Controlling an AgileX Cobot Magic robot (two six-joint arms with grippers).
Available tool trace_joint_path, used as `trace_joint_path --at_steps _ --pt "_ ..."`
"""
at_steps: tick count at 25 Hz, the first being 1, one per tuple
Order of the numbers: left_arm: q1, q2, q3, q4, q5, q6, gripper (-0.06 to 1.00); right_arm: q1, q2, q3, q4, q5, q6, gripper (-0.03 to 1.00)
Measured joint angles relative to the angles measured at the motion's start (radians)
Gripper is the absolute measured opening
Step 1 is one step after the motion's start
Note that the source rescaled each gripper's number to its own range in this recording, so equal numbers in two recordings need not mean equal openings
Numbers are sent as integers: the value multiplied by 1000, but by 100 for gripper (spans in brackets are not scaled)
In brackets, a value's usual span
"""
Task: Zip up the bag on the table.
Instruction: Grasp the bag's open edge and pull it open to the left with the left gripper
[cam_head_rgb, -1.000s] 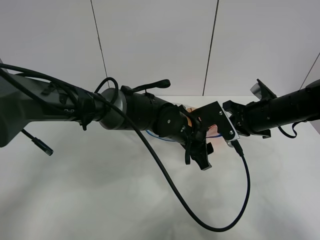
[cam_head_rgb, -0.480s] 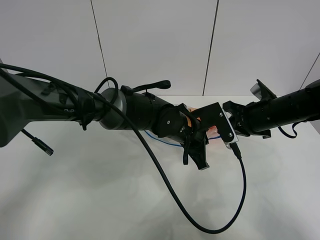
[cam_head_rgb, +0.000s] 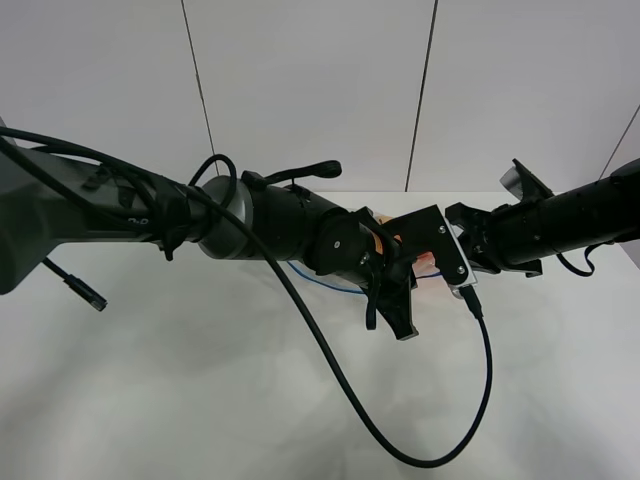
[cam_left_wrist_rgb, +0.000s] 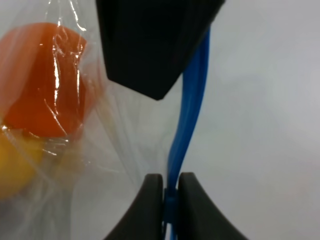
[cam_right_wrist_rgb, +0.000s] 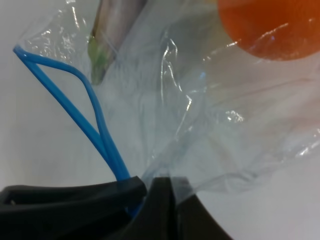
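Left claw pinched on the blue zip strip, we judge so it can slide along and press it shut; right claw clamps the strip's end as anchor; bag lies on the table between both arms.

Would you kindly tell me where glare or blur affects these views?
Left wrist: white glare streaks on the bag across the orange; fingers soft. Right wrist: crinkle highlights, zipper strip clear. Exterior high: even light, arms mostly hide the bag.
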Motion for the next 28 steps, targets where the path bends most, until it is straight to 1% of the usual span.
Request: trace_joint_path --at_steps 13,15,20,23,28 --pt "8 0 0 6 29 17 0 0 0 0 -12 0 0 0" --pt "23 0 0 8 45 17 0 -1 0 0 -12 -2 0 0" --pt "79 0 -5 8 86 18 0 -44 -1 0 -3 6 0 0" --pt "113 0 -6 10 97 19 0 -52 -3 0 -1 10 1 0" --pt "153 0 -7 71 133 20 0 -55 -4 0 2 12 1 0"
